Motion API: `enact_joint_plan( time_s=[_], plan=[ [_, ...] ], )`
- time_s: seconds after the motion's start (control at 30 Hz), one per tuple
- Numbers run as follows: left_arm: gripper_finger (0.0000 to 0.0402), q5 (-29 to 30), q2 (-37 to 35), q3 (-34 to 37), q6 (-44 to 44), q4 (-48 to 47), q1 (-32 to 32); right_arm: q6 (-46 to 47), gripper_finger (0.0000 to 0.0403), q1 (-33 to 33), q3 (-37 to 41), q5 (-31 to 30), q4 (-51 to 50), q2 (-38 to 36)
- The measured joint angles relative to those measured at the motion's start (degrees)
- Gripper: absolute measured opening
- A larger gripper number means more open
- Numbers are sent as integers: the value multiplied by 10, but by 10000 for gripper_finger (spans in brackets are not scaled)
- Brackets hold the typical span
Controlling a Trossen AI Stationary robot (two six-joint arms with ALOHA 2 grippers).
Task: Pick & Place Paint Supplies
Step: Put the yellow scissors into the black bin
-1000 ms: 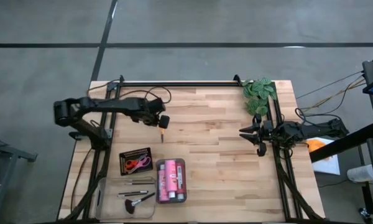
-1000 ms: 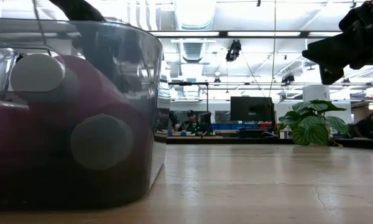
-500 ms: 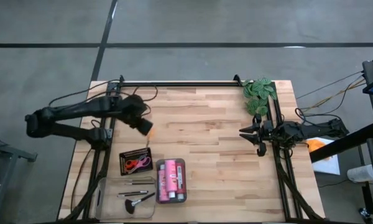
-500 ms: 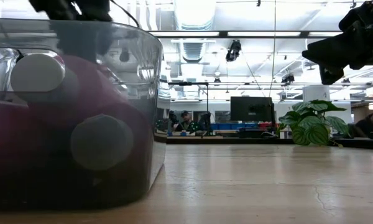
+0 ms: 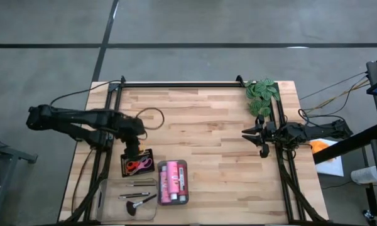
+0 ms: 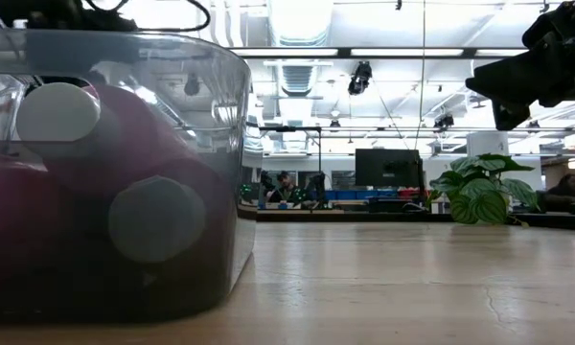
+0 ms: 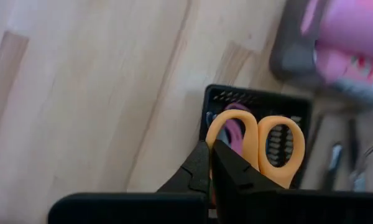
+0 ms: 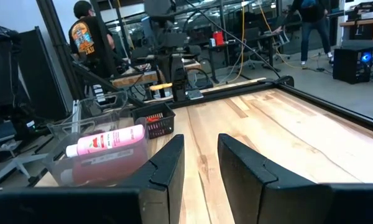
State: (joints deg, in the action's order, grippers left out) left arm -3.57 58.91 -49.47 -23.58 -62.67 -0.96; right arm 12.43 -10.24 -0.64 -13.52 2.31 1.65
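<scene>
My left gripper (image 5: 133,150) hovers over the far edge of the black tray (image 5: 137,163) and is shut on the orange-handled scissors (image 7: 280,149). Pink and red scissors (image 5: 138,166) lie in that tray. Three pink paint bottles (image 5: 172,182) lie on their sides in a clear tray. Thin brushes and the fluffy black-tipped brush (image 5: 136,202) lie in another clear tray nearer the table's near edge. My right gripper (image 5: 262,137) waits open at the table's right edge. My left gripper (image 7: 209,146) pinches the orange scissors between its two shut fingers, coming from above. The two handle loops (image 7: 231,127) stick out past the fingertips, over the black tray (image 7: 236,99). The fingers hide the blade end. Whether the loops touch the tray cannot be told.
A green leafy plant (image 5: 262,95) stands at the far right corner. The bottle tray (image 6: 115,172) fills the low view's left side. A black rail (image 5: 176,83) runs along the far edge. Bare wood (image 5: 207,138) lies between the two arms.
My left gripper has carried the orange scissors from the table's middle-left toward the left and near edges, ending over the black tray. It has turned on the way and stayed shut. The right arm has kept still.
</scene>
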Motion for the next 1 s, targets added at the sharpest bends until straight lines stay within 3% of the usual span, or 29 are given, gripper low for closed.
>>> enact_joint_plan(
  time_s=[0.33, 0.8, 1.0],
  plan=[
    [0, 56, 70, 30, 28, 60, -88, 0, 95, 0, 0, 0, 0, 0],
    [2, 50, 109, 120, 26, 175, -95, 0, 95, 0, 0, 0, 0, 0],
    [40, 46, 106, 124, 8, 174, -95, 0, 95, 0, 0, 0, 0, 0]
  ],
)
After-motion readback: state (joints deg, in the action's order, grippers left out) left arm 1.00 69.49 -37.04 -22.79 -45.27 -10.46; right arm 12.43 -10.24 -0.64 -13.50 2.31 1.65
